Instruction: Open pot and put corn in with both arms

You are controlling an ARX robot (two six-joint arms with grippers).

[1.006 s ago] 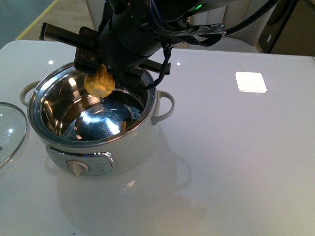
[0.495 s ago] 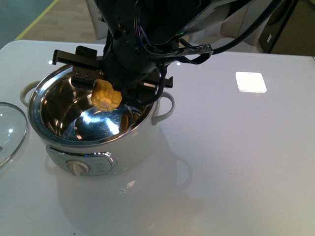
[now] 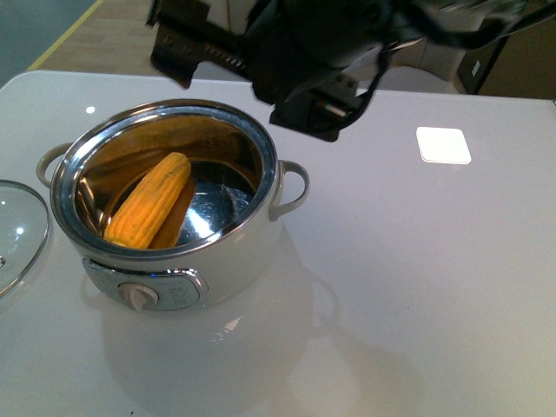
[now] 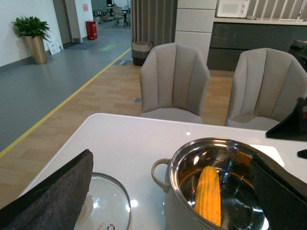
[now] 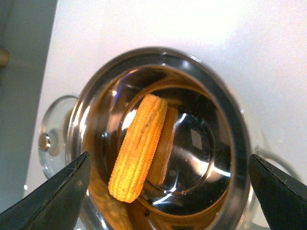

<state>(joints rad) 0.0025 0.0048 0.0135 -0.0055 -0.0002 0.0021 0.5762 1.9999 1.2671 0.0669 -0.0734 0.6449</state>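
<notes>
Resting: corn lies in open pot, lid aside on table
Right fingers: spread wide, empty
Left fingers: spread wide, empty

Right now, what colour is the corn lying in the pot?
Yellow-orange, the corn shows best in the right wrist view, inside the pot.

- A cream-white body and a shiny steel bowl are shown on the pot.
- Yellow-orange rows of kernels are seen on the corn.
- The table is coloured glossy white.
</notes>
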